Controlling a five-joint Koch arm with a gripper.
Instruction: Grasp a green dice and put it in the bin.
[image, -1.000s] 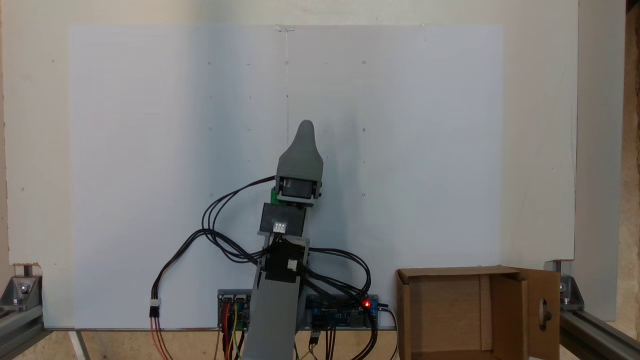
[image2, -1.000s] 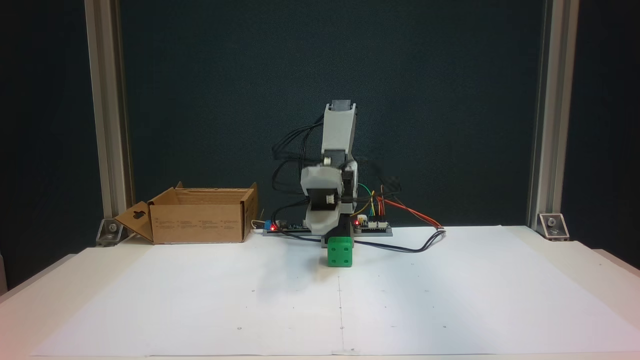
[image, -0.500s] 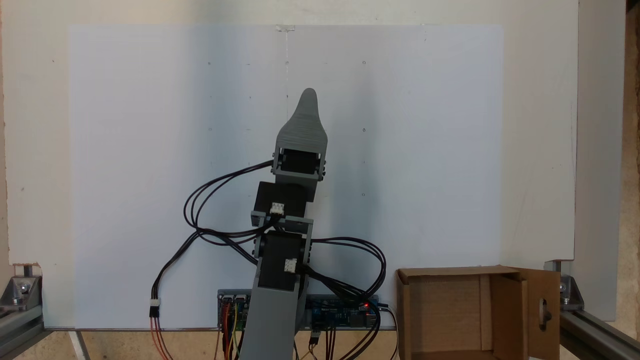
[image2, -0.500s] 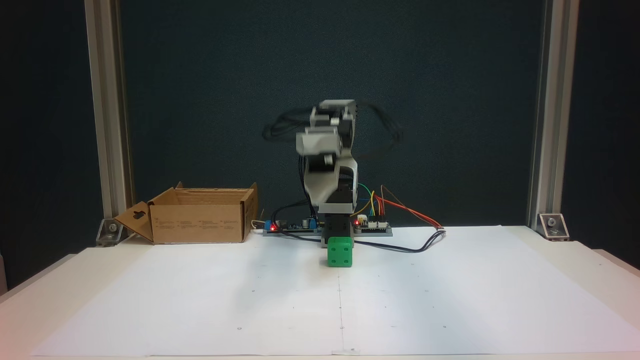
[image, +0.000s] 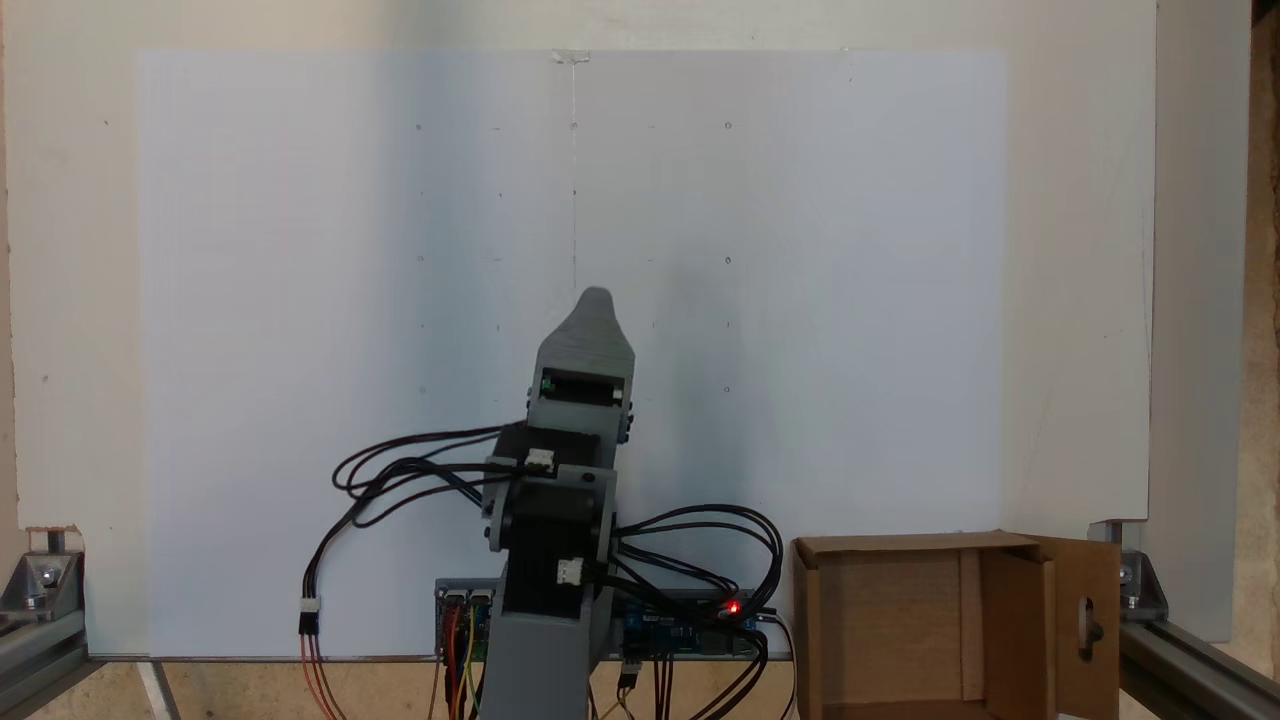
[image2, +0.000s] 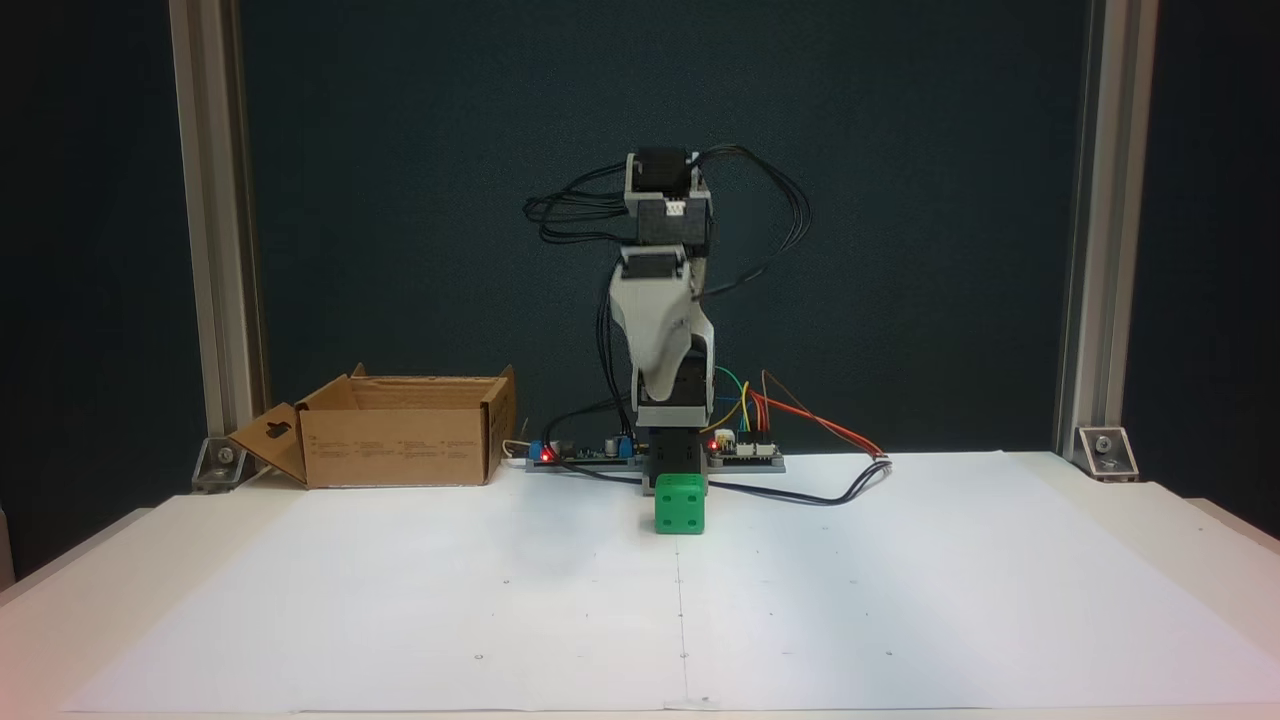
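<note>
Tool (image2: 660, 385) tip-down above upright green dice (image2: 680, 504), jaws prob. unclear.

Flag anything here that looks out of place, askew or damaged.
Nothing stands out. The green dice sits square on the white paper in front of the arm's base, and the cardboard box stands upright at the table's back edge, one side flap folded outward.

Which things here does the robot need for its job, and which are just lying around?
For the job: green dice, cardboard box, gripper.

Just lying around: circuit boards, cables, white paper sheet, metal frame posts.
</note>
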